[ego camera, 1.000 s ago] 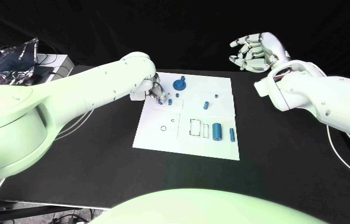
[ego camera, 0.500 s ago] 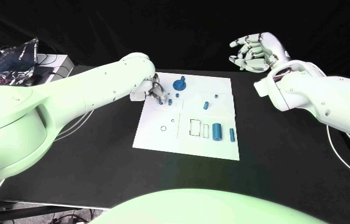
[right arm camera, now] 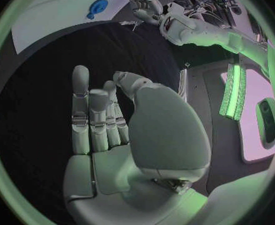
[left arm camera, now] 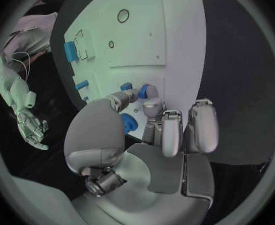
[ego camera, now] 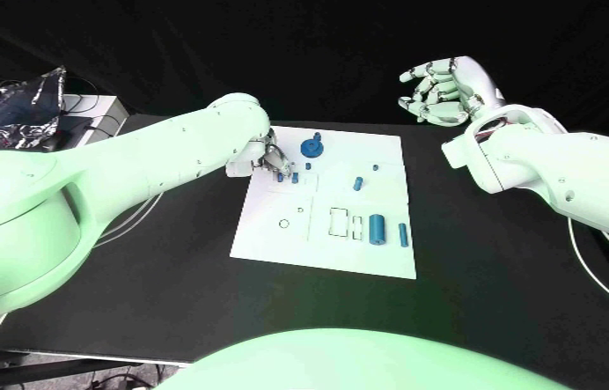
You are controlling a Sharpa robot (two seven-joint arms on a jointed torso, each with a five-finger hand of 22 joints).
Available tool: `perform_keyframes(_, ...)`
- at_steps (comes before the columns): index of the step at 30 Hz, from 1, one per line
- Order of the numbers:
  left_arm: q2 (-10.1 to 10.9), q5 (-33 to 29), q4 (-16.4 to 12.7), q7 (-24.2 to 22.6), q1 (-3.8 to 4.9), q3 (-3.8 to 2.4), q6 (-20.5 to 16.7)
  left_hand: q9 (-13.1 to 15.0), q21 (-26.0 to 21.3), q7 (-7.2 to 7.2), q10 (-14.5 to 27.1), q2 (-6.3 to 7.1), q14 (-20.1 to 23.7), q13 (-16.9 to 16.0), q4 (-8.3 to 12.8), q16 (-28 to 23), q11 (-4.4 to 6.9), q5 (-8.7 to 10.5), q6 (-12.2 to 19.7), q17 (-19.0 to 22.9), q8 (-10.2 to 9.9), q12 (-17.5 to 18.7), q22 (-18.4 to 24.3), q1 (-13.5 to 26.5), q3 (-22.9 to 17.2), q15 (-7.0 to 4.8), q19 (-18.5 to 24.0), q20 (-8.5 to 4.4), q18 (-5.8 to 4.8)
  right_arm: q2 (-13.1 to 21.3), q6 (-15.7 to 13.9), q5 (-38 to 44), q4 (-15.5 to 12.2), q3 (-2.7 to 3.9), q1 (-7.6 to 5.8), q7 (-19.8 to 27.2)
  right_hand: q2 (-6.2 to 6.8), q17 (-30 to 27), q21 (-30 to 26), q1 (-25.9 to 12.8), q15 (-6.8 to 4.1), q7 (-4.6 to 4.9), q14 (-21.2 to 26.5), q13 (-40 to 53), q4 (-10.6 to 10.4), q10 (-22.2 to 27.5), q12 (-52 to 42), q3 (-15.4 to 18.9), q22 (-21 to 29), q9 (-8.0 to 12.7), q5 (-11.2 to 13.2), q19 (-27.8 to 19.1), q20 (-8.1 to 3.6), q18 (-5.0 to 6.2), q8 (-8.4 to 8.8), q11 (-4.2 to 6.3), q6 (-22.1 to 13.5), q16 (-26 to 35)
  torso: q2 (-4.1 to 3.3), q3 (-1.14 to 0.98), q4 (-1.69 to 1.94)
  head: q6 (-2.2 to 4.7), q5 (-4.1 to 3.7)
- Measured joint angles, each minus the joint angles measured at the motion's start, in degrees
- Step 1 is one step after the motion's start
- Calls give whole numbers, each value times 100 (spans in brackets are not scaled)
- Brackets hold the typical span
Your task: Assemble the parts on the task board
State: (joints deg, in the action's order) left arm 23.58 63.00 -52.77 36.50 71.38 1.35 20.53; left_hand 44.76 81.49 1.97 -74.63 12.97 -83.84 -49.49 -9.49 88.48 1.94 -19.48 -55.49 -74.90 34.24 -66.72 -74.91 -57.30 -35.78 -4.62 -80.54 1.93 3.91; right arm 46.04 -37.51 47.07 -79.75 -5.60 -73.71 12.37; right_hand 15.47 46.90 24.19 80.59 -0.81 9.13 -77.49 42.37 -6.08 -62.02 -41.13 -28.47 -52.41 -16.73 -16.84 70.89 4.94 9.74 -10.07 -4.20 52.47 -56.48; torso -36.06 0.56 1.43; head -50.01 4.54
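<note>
pinching a small blue part (left arm camera: pixel 143 91) on the task board (ego camera: pixel 381 157), left hand (left arm camera: pixel 151 135) fingers clamped; right hand (ego camera: pixel 444 89) fingers apart.

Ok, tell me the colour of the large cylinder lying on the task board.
Blue; the large cylinder shows best in the head view, on the white task board.

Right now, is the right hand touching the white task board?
No. In the head view the right hand is raised with its fingers apart, holding nothing, beyond the far right corner of the task board.
</note>
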Motion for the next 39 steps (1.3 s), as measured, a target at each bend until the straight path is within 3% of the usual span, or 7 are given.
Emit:
perform_keyframes(14, 73, 136, -29, -12, -6, -4, -73, 0, 0, 0, 0, 2, 0, -7, -31, 0, 0, 0, 0, 0, 0, 0, 0, -1, 157, 0, 0, 0, 0, 15, 2, -1, -2, 0, 0, 1, 0, 0, 0, 0, 0, 0, 0, 0, 0, 0, 0, 0, 0, 1, 0, 0, 0, 0, 0, 0, 0, 0, -2, 1, 0, 1, -8)
perform_keyframes(20, 104, 169, -68, -24, -9, -7, -69, 0, 0, -1, 0, 69, 0, -6, -40, 0, 0, 22, 0, 0, -23, 0, 0, -68, 279, 0, 0, 1, 0, 24, 2, -1, -3, 0, 0, 1, 0, 0, 0, 0, 0, 0, 0, 1, 0, -2, 0, 0, -1, 1, 0, 0, 0, 0, 0, -2, 0, 0, -1, 1, 3, 1, -19)
perform_keyframes(24, 113, 182, -84, -28, -14, -7, -66, 0, 0, 20, 0, 144, 0, -3, -177, 0, 0, 63, -21, 0, -66, 0, 0, -53, 595, 1, 0, 1, 0, 24, 2, -1, -5, 0, 0, 1, 0, 0, 0, 0, 0, 0, 0, 1, 0, -3, 0, 0, -1, 1, 0, 0, 0, 0, 0, -3, 0, 0, 1, 4, 7, 1, -19)
perform_keyframes(26, 116, 184, -91, -30, -17, -7, -66, 0, 0, 20, 0, 170, 0, -3, -265, 0, 0, 173, -21, 0, -69, 0, 0, -80, 784, 1, 0, 1, 0, 23, 2, -1, -5, 0, 0, 2, 0, 1, 0, 0, 0, 0, 0, 1, 0, -3, 0, 0, -1, 1, 0, 0, 0, 0, 0, -3, 0, 0, 2, 4, 7, 1, -19)
perform_keyframes(30, 129, 183, -105, -39, -20, -7, -70, 0, 0, 41, 21, 150, 0, 0, -538, 0, -21, 623, -43, 0, -130, -18, 0, -172, 1166, 1, 0, 1, 0, 22, 2, -2, -5, 0, 0, 3, 0, -10, 0, 0, 0, -1, 0, -16, -1, -4, 30, 0, 12, 1, 0, 0, 0, 0, 0, -4, 0, 40, 2, 4, 4, 1, -9)
perform_keyframes(34, 164, 175, -126, -55, -30, -15, -85, 0, 0, 42, 21, 87, 0, 0, -696, 0, -21, 840, -43, 0, -147, -17, 0, -278, 1445, 1, 0, 1, 0, 23, 3, -2, -3, 0, 0, 3, 0, -11, 0, 0, 0, -1, 0, -18, -1, -5, 31, 0, 14, 2, 0, 0, 0, 0, 0, -5, -1, 45, 2, 2, 4, 1, -7)
perform_keyframes(39, 239, 168, -175, -76, -45, -26, -127, 1, -22, 41, 21, 53, 0, 0, -704, 0, -21, 949, -43, 0, -180, -17, 0, -312, 1570, 1, 0, 1, 0, 24, 3, -2, -3, 0, 0, 4, 0, -11, 1, 0, 0, -1, 0, -18, -1, -9, 31, 1, 14, 2, 0, 0, 0, 0, 0, -9, -1, 45, -1, 2, 4, 1, -7)
